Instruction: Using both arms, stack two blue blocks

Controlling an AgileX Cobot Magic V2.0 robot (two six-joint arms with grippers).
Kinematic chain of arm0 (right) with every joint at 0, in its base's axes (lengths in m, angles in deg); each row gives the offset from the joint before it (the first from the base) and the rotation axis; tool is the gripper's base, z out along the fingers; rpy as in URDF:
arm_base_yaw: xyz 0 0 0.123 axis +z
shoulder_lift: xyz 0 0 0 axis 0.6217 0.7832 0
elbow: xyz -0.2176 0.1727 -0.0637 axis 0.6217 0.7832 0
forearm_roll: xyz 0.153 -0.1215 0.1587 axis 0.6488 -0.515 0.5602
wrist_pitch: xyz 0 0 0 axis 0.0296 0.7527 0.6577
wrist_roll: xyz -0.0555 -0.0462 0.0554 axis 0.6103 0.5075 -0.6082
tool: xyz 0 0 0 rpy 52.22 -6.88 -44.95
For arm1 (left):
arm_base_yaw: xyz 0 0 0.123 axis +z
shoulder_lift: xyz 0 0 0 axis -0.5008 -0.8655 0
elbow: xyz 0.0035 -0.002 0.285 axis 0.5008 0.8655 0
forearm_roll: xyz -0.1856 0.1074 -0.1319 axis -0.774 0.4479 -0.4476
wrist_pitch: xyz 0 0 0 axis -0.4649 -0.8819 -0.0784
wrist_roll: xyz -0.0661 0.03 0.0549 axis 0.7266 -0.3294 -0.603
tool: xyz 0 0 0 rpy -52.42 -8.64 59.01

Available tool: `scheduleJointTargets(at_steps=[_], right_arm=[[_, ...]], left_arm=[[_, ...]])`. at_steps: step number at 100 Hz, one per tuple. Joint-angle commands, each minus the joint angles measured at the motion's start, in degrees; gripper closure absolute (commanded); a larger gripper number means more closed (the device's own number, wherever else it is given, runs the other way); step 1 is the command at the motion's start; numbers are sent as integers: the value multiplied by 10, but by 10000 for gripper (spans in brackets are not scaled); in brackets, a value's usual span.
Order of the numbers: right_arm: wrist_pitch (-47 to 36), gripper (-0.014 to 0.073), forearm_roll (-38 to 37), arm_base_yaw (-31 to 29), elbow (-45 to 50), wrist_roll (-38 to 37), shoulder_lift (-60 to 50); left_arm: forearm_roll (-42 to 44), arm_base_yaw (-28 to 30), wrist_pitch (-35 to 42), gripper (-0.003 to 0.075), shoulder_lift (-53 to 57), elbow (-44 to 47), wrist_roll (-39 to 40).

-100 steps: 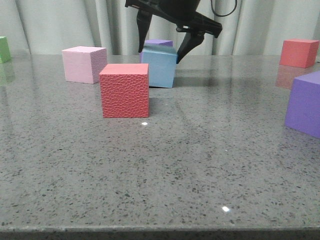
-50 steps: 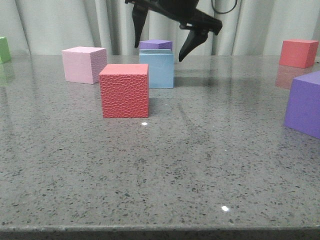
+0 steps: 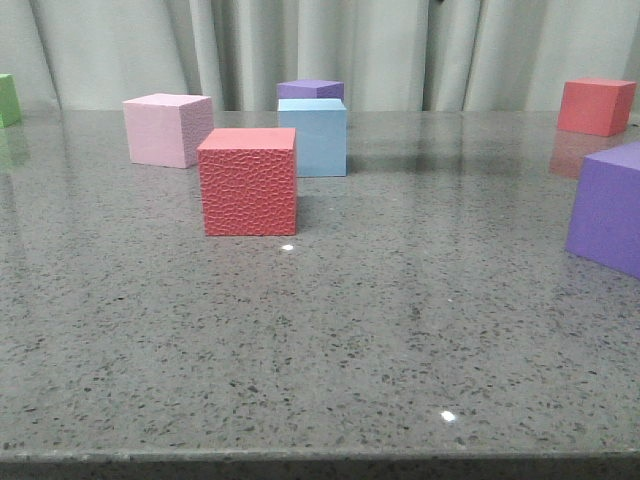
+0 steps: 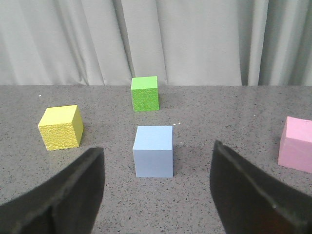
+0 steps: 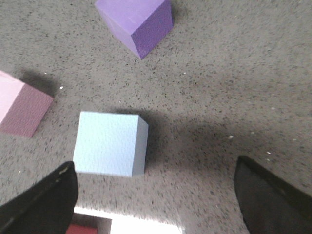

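Grey speckled tabletop (image 3: 400, 330), glossy. On it: blue block (image 3: 313, 137) mid-back, textured red cube (image 3: 248, 181) just in front, pink cube (image 3: 167, 129) to its left, purple cube (image 3: 310, 89) behind; 2nd blue block (image 4: 153, 150) w/ yellow cube (image 4: 60, 127) + green cube (image 4: 145, 93) nearby.

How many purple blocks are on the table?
2. The back purple block peeks out just behind the blue block. The near purple block is at the right edge, partly cut off. More could be hiding out of view.

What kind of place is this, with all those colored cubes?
Probably a robot test bench, not a home: a speckled grey stone table, plain curtains behind, and loose foam-like cubes such as a blue block and a red cube.
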Motion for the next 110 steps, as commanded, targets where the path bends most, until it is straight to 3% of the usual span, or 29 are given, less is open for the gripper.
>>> scheduleJointTargets(at_steps=[1, 24, 52, 64, 79, 110], right_arm=[[-16, -51, -18, 0, 4, 19, -68], [-48, -51, -61, 0, 112, 16, -180], [-126, -51, -68, 0, 313, 8, -329], [-157, -51, -68, 0, 386, -3, -382], [-165, -51, -68, 0, 429, -4, -424], [-162, -51, -68, 0, 432, -4, -463]], left_arm=[[-4, -5, 43, 259, -3, -22, 4], [-5, -5, 32, 259, -3, -22, 4], [-19, -5, -9, 252, -16, -51, 4], [-36, -5, -45, 174, -47, -91, 4], [-43, -5, -77, 62, -106, -149, 4], [-40, -5, -204, 57, -264, -315, 4]])
